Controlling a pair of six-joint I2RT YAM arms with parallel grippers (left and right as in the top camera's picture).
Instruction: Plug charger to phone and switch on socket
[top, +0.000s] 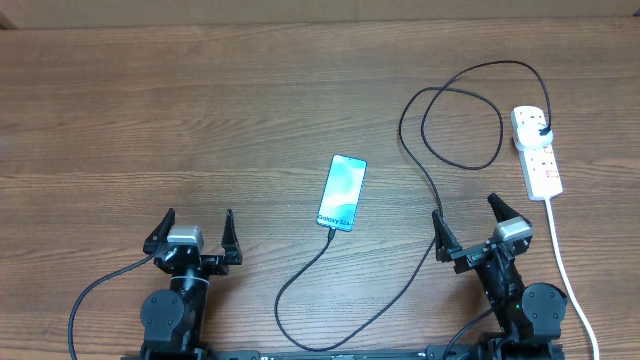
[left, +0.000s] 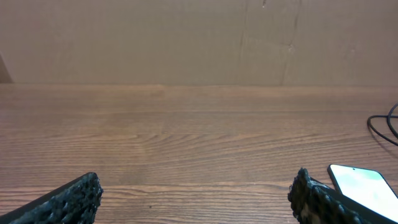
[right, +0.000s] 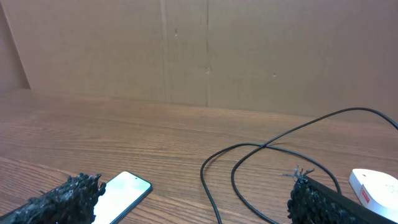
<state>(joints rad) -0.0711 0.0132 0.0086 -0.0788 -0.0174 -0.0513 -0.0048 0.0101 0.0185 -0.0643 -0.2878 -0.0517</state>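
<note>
The phone (top: 342, 192) lies screen-up at the table's middle, its light blue screen lit; it also shows in the left wrist view (left: 365, 188) and the right wrist view (right: 122, 194). The charger cable (top: 440, 120) has its white plug head (top: 542, 133) in the white power strip (top: 537, 152) at the right. It loops across the table and its tip sits at the phone's near edge (top: 328, 230). My left gripper (top: 195, 235) is open and empty near the front left. My right gripper (top: 468, 222) is open and empty, front right, over the cable.
The strip's white cord (top: 565, 265) runs along the right toward the front edge. A cardboard wall (right: 205, 50) stands behind the table. The cable loop (right: 249, 168) lies between the phone and the strip (right: 376, 186).
</note>
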